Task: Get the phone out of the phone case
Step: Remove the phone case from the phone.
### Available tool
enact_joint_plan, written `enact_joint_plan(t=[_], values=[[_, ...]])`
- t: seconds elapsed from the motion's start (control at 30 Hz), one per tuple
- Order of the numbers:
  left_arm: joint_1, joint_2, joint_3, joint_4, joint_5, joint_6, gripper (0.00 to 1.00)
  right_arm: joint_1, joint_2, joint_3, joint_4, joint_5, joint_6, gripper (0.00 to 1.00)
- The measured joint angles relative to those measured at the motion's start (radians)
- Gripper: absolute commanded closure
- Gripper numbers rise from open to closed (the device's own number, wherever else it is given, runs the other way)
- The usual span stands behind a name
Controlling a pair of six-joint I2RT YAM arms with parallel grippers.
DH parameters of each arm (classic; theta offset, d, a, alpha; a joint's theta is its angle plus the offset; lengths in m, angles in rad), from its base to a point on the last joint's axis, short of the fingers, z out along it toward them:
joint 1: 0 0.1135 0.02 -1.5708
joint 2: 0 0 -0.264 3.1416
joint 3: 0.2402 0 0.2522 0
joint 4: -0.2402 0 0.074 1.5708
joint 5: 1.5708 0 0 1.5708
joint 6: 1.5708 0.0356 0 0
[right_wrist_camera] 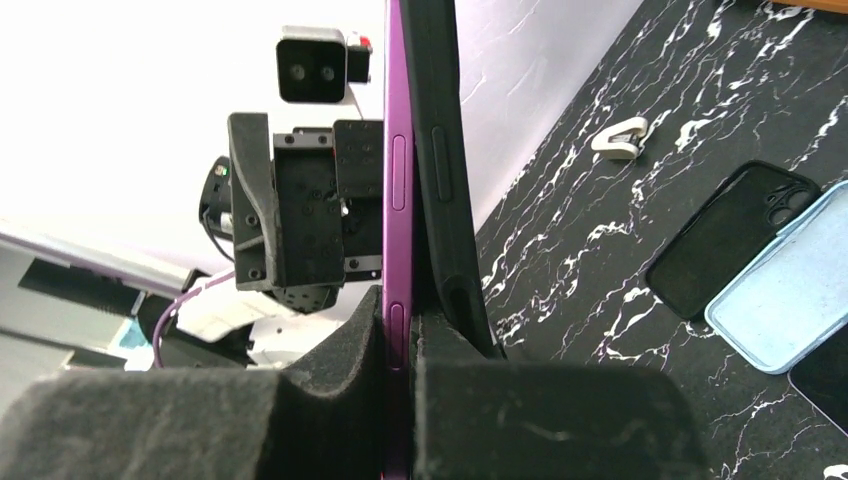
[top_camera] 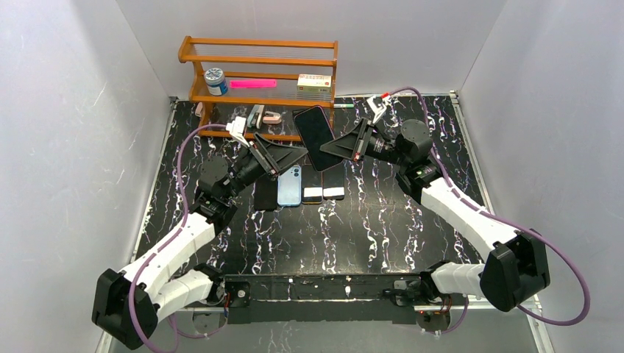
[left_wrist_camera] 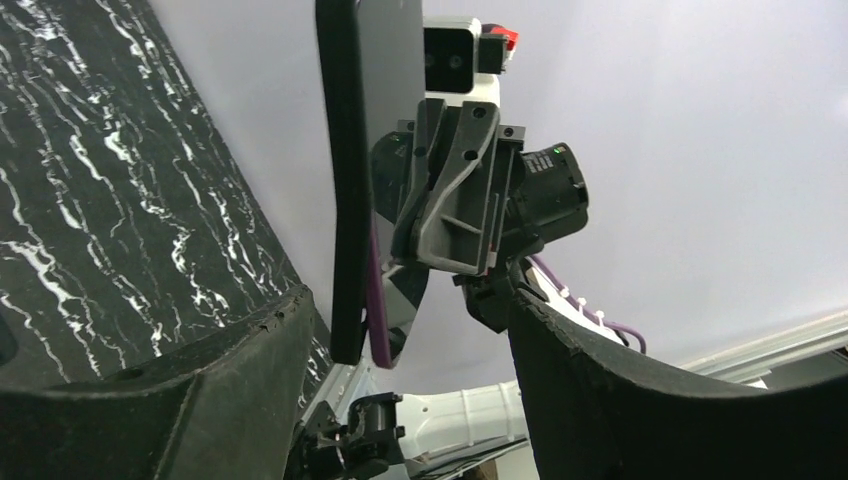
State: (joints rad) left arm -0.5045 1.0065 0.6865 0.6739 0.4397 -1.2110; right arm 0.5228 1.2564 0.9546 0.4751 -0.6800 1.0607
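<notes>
A purple phone [right_wrist_camera: 398, 200] stands on edge in the air, and my right gripper [right_wrist_camera: 400, 350] is shut on its lower end. The black phone case [right_wrist_camera: 440, 180] lies against one face of the phone and bows away from it near my pads. From above, the phone [top_camera: 316, 136] hangs between both arms over the back of the table. My left gripper [left_wrist_camera: 410, 350] is open, its fingers [left_wrist_camera: 200, 390] spread on either side of the phone's far end without touching it. In the left wrist view the case [left_wrist_camera: 345, 180] shows as a dark slab with the purple edge [left_wrist_camera: 378, 330] behind it.
A wooden rack [top_camera: 257, 70] at the back holds a jar [top_camera: 215, 81], a pink item [top_camera: 252, 83] and a box [top_camera: 314, 86]. Below the arms lie a light-blue case [top_camera: 290, 185], an empty black case [right_wrist_camera: 725, 240] and other phones. A white clip [right_wrist_camera: 618, 137] rests on the marble table.
</notes>
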Motion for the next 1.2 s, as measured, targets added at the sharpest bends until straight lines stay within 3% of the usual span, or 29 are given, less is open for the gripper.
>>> enact_joint_plan(t=[0.37,1.2], values=[[-0.004,0.003,-0.043,-0.056,-0.026,0.037,0.32,0.000,-0.014,-0.037,0.003,0.105,0.066,0.99],[-0.039,0.070,-0.062,-0.051,-0.033,0.067,0.32,-0.004,-0.007,-0.037,0.064,0.106,0.121,0.99]])
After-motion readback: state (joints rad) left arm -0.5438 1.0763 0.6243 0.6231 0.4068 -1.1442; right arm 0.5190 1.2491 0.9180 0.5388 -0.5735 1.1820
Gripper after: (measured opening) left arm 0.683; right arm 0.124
